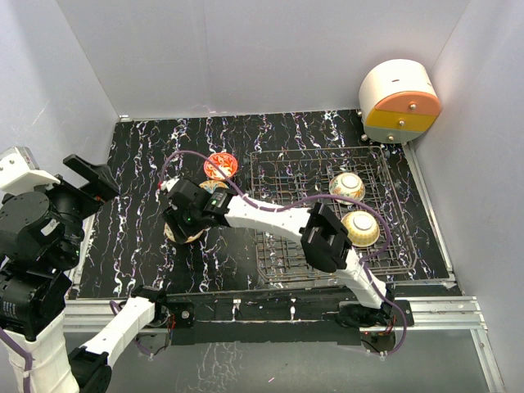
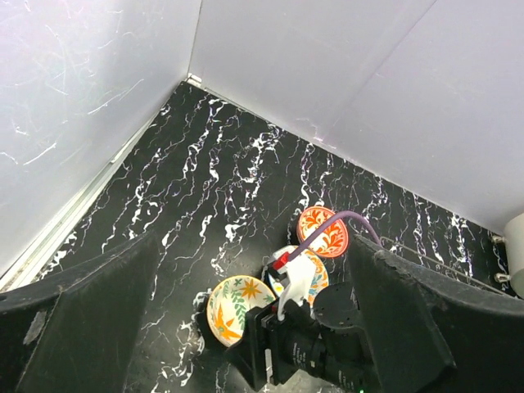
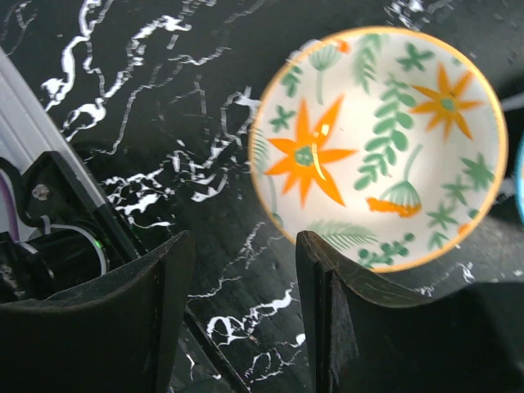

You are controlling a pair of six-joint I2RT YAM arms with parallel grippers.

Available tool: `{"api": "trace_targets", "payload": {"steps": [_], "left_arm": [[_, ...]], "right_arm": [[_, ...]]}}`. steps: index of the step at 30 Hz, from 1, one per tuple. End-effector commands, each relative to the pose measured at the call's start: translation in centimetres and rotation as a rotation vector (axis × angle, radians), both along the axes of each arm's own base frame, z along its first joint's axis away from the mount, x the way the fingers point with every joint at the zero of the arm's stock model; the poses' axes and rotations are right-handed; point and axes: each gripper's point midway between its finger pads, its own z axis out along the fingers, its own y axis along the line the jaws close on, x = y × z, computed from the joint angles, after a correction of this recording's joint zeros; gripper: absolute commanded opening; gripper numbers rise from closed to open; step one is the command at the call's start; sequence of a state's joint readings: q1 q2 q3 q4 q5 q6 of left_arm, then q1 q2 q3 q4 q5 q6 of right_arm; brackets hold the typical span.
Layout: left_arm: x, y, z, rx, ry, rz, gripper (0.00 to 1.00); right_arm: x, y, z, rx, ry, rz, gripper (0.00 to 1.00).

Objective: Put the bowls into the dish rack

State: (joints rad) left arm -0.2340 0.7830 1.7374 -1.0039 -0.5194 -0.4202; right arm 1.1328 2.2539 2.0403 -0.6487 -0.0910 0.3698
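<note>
Left gripper (image 2: 254, 239): held high, well left of the rack (image 1: 286, 172), fingers wide apart, nothing between them.

Right gripper (image 3: 239, 246): arm stretches across the rack's front-left corner, and the gripper is low over the table (image 1: 139, 164) just left of the rack. Fingers apart, nothing between them.

Flower bowl (image 3: 377, 147): upright on the table, just beside one finger (image 3: 327, 311); contact cannot be told.

Cream bowl (image 2: 315, 274): next to it, nearer the rack, partly hidden by the arm's cable.

Red bowl (image 1: 220, 165): on the table near the rack's rear-left corner, outside it.

Rear bowl (image 1: 347, 186) and front bowl (image 1: 360, 228): inside the rack, right half.

Drawer unit (image 1: 399, 101): behind the rack's rear-right corner.
</note>
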Motion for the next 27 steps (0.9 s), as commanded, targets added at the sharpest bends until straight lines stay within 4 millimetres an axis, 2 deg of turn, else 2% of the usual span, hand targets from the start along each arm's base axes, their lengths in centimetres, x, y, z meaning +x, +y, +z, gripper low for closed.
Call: {"api": "trace_targets", "payload": {"steps": [1,3,6,7,13,21,27], "left_arm": [[-0.2,0.5,-0.3,0.031,0.024,0.021,0.97],[-0.2,0.5,-0.3,0.032,0.026,0.016,0.97],[-0.2,0.4,-0.5,0.03,0.03,0.013,0.97],[-0.3,0.4,-0.6,0.03,0.033,0.012,0.97],[-0.3,0.3,-1.1,0.025,0.042,0.009,0.97],[-0.1,0.2,-1.4,0.022,0.05,0.01,0.97],[0.0,0.3,-1.8,0.025,0.06,0.013,0.97]], "right_arm": [[0.1,2.3,2.5,0.057,-0.072,0.07,0.55],[-0.4,2.6,1.7,0.035,-0.079,0.084,0.57],[-0.3,2.6,0.4,-0.003,-0.097,0.079,0.7],[-0.2,2.4,0.0,-0.017,-0.109,0.074,0.71],[1.0,2.1,-1.0,-0.077,-0.206,0.08,0.72],[0.4,2.3,-2.9,-0.14,-0.262,0.154,0.71],[0.6,2.5,-3.9,-0.177,-0.336,0.194,0.69]]}}
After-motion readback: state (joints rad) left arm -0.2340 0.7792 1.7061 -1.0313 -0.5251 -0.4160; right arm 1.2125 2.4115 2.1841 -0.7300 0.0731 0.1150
